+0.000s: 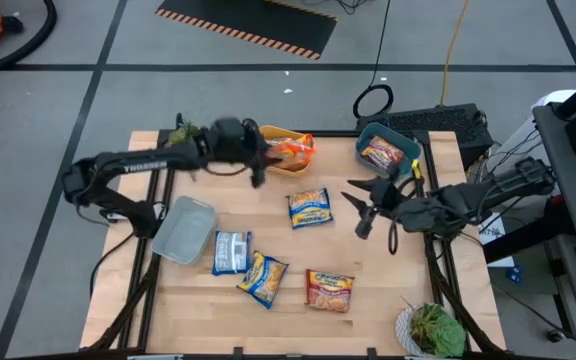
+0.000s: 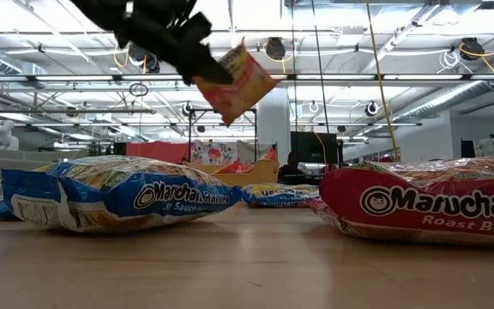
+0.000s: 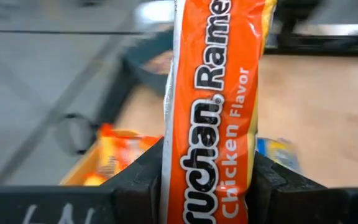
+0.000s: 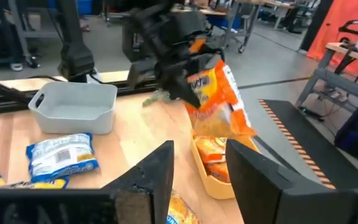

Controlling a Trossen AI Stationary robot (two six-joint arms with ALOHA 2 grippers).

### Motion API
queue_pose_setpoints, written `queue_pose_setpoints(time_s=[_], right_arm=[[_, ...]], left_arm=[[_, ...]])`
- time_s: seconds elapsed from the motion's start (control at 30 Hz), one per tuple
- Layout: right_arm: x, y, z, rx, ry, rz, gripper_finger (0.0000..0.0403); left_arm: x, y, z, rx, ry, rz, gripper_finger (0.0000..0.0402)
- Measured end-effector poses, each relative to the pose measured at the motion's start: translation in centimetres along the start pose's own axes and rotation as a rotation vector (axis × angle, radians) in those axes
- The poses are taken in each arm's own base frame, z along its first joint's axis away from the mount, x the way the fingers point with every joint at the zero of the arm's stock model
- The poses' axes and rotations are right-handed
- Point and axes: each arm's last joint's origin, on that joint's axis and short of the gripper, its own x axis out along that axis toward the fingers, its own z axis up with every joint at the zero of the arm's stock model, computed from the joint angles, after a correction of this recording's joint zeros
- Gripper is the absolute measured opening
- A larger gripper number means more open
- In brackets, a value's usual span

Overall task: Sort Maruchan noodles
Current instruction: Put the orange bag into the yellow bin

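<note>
One left hand (image 1: 268,158) grips orange packet (image 3: 216,112).

Robotics lab: exposed ceiling pipes (image 2: 453,86), workbenches (image 4: 229,12).

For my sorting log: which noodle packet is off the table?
The orange chicken packet, clamped in the left gripper above the yellow bin; other loose packets lie flat.

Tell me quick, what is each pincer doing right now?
Left pincer: shut on the orange chicken packet, above the yellow bin.
Right pincer: open, holding nothing.
</note>
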Motion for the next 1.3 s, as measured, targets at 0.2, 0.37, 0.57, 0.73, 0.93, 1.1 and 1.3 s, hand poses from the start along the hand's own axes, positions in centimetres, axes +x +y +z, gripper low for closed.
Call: queue_pose_setpoints(time_s=[0.2, 0.37, 0.57, 0.73, 0.93, 1.1, 1.3], right_arm=[[-0.9, -0.7, -0.9, -0.030, -0.011, 0.016, 0.0141], [-0.8, -1.0, -1.5, -0.070, -0.029, -0.004, 0.0141], [-0.5, -1.1, -1.3, -0.127, -0.087, -0.098, 0.0141], [-0.3, -1.1, -1.1, -0.152, -0.107, -0.105, 0.0141], [-0.3, -1.1, -1.2, -0.162, -0.103, -0.105, 0.0141], [-0.3, -1.1, -1.2, -0.165, -0.101, -0.105, 0.0141], [-0.4, -1.1, -1.2, -0.160, -0.102, -0.100, 0.0141]], left_arm=[[-2.1, 6.9, -1.3, -0.010, -0.156, -0.199, 0.0139], [-2.8, 10.7, -1.6, -0.133, -0.246, -0.119, 0.0139], [0.4, 11.5, -4.0, -0.418, -0.155, -0.068, 0.0140], [2.7, 11.7, -6.1, -0.613, -0.071, 0.069, 0.0140], [3.8, 11.3, -7.1, -0.776, -0.022, 0.090, 0.0140], [4.3, 10.1, -7.0, -0.781, 0.021, 0.058, 0.0140], [4.6, 9.2, -7.3, -0.729, 0.086, 0.054, 0.0148]])
